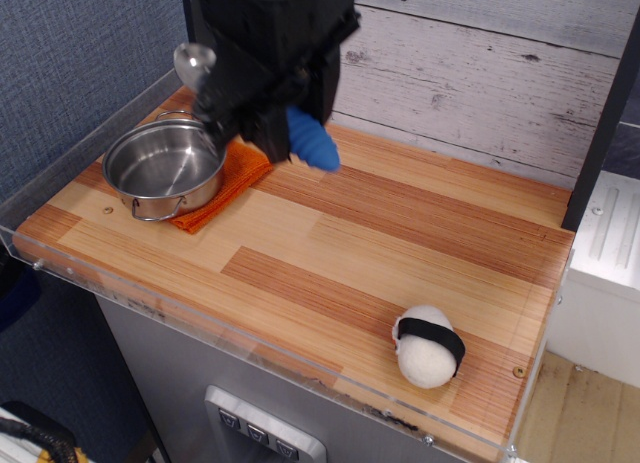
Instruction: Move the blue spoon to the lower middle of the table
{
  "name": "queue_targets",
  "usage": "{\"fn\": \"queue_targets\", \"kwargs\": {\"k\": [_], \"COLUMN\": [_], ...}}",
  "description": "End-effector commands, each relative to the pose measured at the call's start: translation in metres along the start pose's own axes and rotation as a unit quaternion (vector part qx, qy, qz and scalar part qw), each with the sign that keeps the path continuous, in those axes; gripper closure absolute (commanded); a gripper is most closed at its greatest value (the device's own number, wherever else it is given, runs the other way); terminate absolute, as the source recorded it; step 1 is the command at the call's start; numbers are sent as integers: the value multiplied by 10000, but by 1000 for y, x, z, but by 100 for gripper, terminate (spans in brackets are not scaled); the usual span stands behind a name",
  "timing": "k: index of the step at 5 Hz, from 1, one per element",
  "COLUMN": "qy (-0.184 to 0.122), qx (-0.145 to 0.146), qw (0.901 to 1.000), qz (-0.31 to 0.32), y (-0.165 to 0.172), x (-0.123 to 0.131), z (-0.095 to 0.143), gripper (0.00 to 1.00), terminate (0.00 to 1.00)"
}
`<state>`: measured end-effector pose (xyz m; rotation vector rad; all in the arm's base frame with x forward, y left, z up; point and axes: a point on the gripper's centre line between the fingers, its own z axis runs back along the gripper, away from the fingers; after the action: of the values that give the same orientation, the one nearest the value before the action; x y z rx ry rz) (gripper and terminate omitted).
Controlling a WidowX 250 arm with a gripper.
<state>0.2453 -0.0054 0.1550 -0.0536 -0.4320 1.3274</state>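
Observation:
My black gripper [262, 123] is shut on the blue spoon [310, 143] and holds it in the air above the back left of the table [380, 243]. The ribbed blue handle sticks out to the right below the fingers. The silver bowl [193, 59] sticks out to the upper left, above the pot. The spoon's middle is hidden inside the gripper. The gripper hangs over the right edge of the pot and the orange cloth.
A steel pot [165, 167] stands on an orange cloth [235, 183] at the back left. A white plush ball with a black band [428, 345] lies near the front right corner. A clear acrylic rim [250, 358] edges the table. A black post stands behind the gripper.

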Motion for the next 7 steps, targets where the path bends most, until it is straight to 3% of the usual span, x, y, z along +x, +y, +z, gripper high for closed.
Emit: {"fn": "queue_targets", "kwargs": {"k": [1, 4, 6, 7], "qy": [-29, -63, 38, 95], "qx": [126, 632, 849, 1027], "qw": [9991, 9946, 9935, 9919], "qz": [412, 827, 763, 738], "y": [11, 33, 23, 21], "x": [-23, -42, -46, -54], "z": [-27, -65, -107, -116], "gripper": [100, 100, 100, 100], "terminate": [0, 0, 0, 0]}}
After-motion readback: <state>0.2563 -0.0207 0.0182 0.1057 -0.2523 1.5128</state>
